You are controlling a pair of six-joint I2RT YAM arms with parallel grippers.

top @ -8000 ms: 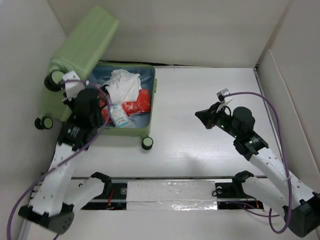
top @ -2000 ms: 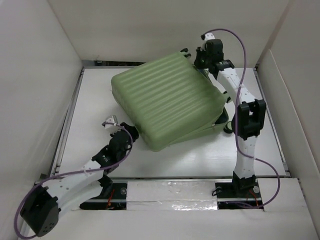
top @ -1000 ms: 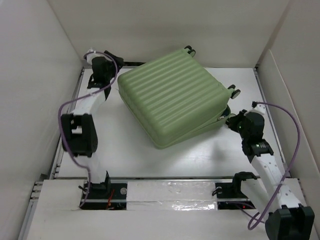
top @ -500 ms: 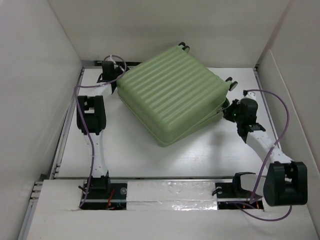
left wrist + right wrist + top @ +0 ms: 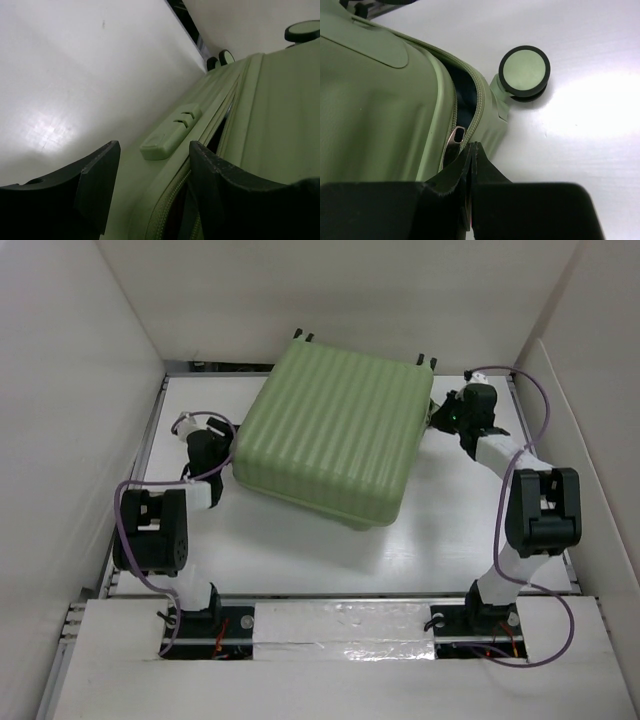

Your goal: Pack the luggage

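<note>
You saw the left claw (image 5: 154,150) parted, gripping nothing, beside the luggage (image 5: 330,440); the right claw (image 5: 471,146) was closed beside its zipper pull (image 5: 456,138).

Luggage (image 5: 330,435): hard moulded plastic shell, ribbed, pale green, satin-matt with a faint sheen. Side handle (image 5: 170,134): same smooth plastic. Zipper tape (image 5: 481,107): woven cloth, finely textured, matt. Zipper pull (image 5: 456,136): bright metal. Caster wheel (image 5: 524,70): matt green plastic hub, black rubbery tyre. Table (image 5: 300,550): white, smooth, semi-gloss, showing glare.
</note>
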